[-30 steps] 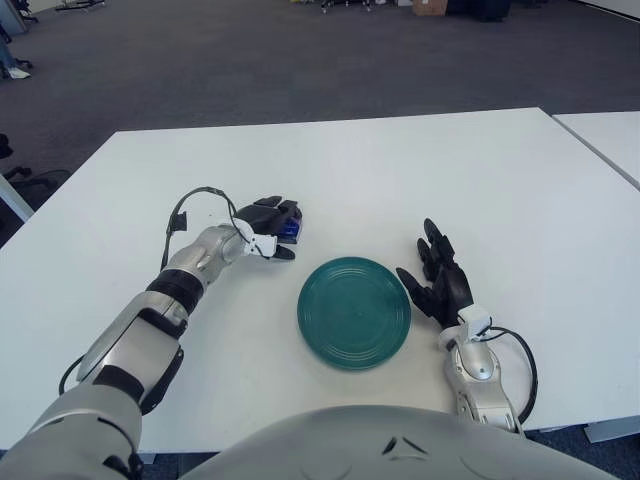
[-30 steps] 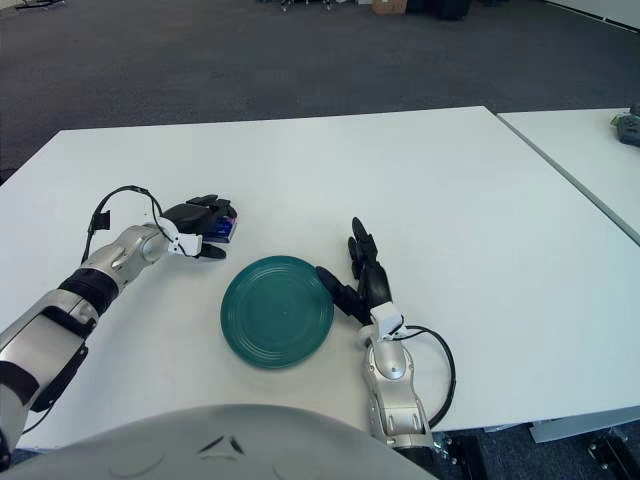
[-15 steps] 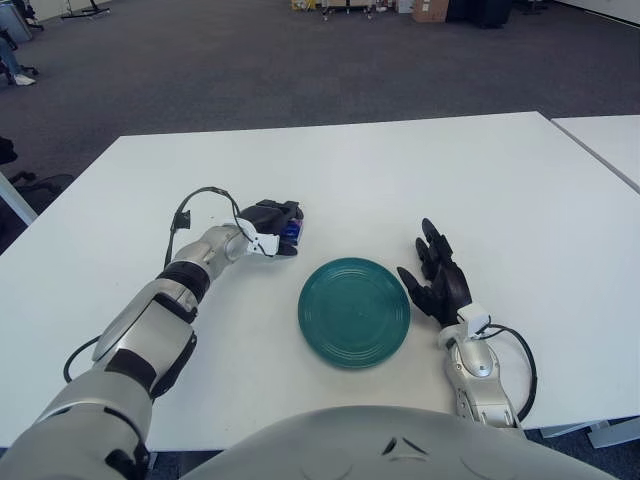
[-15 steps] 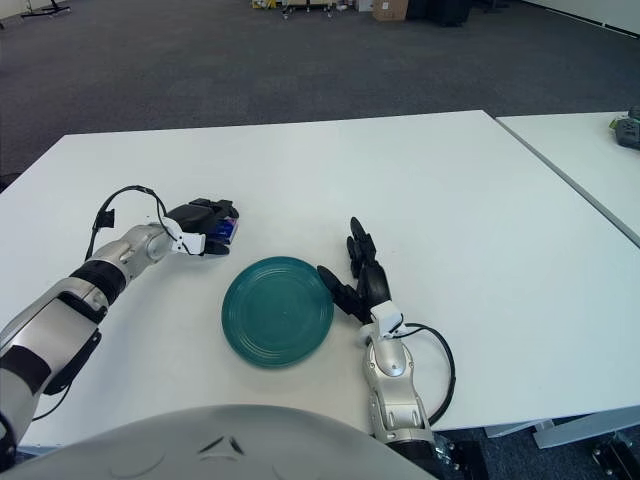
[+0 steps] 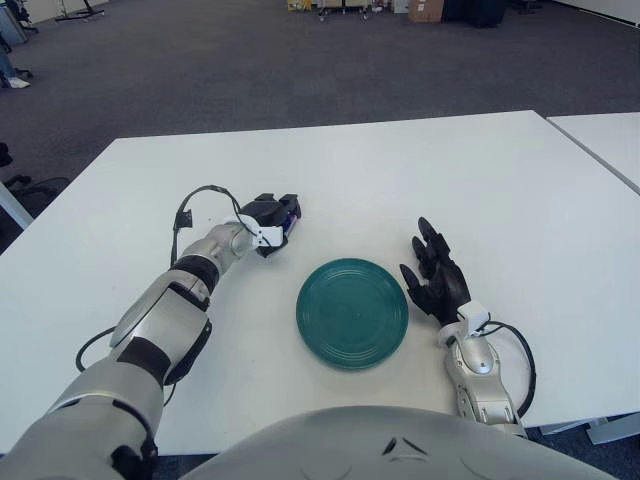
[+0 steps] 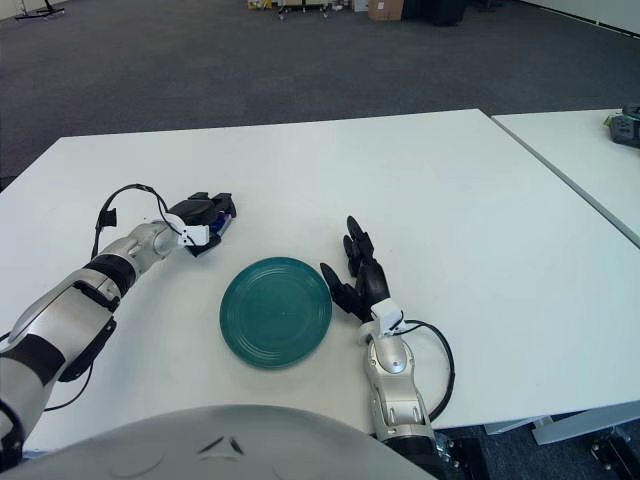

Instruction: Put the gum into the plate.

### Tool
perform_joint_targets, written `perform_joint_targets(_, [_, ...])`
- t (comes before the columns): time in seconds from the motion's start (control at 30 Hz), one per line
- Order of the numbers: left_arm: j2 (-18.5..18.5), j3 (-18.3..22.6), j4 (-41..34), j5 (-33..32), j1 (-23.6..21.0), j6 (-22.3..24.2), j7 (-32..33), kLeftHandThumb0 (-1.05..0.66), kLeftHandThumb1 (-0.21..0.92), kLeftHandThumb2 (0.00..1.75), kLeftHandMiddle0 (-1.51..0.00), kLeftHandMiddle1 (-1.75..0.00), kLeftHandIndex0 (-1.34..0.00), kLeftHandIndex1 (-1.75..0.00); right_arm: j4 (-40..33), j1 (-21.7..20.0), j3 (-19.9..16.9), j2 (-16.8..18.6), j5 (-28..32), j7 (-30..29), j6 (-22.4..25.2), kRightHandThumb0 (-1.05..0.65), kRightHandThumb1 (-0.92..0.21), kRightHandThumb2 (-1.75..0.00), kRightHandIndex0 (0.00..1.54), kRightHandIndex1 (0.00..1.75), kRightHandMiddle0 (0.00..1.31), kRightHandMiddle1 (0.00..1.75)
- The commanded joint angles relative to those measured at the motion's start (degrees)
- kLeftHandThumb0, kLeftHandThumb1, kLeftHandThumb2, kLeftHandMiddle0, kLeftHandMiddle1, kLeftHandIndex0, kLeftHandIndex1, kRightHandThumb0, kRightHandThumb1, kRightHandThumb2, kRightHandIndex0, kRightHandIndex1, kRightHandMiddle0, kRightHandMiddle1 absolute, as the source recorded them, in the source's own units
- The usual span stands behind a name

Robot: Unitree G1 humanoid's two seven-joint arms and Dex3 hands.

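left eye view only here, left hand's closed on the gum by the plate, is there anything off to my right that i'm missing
Observer: Yes. Past your right hand, the neighbouring table carries a small dark object, cut off by the frame edge in the right eye view.
Operator: ok, anything under my table on that side
Observer: Below the white table, at its near right corner, dark base parts show on the floor, perhaps castors.
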Motion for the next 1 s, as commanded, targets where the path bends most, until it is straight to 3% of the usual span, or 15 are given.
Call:
perform_joint_targets(0.0, [-0.9, -1.0, 3.6, -0.2, 7.6, -1.0, -6.9, 0.00, 0.13, 1.49, -0.79, -1.59, -0.55, -1.75, 4.4, 1.7, -0.9, -0.6, 0.8, 0.1, 3.5, -0.86, -0.92, -0.47, 0.22, 0.03, 0.00, 0.24])
perform_joint_targets(0.5, [0.0, -0.7, 2.0, -2.4, 8.0, -1.9, -5.5, 0.00, 0.14, 1.48, -0.79, -1.59, -0.54, -1.75, 8.1, -0.3, -2.9, 0.2, 1.1, -1.5, 2.6, -0.84, -0.92, -0.53, 0.29, 0.03, 0.00, 0.33])
perform_joint_targets(0.63, [1.8, 0.0, 1.1, -2.9, 6.5, -3.2, -5.7, 0.00, 0.15, 1.46, -0.79, -1.58, -0.53, -1.75, 8.8, -0.5, -2.7, -0.1, 0.3, -1.9, 2.1, -0.87, -0.92, -0.58, 0.29, 0.02, 0.00, 0.33])
perform_joint_targets(0.77, [5.1, 1.7, -3.2, -4.6, 5.2, -5.4, -7.6, 0.00, 0.17, 1.43, -0.78, -1.57, -0.51, -1.75, 9.4, -0.9, -2.7, -0.2, 0.3, -1.9, 1.8, -0.88, -0.92, -0.60, 0.29, 0.02, 0.00, 0.33])
perform_joint_targets(0.97, [11.6, 7.5, -18.9, -9.5, 6.0, -5.2, -13.6, 0.00, 0.18, 1.44, -0.76, -1.61, -0.50, -1.75, 9.2, -0.9, -2.6, -0.1, 1.0, -1.2, 2.5, -0.87, -0.92, -0.60, 0.28, 0.01, 0.00, 0.32])
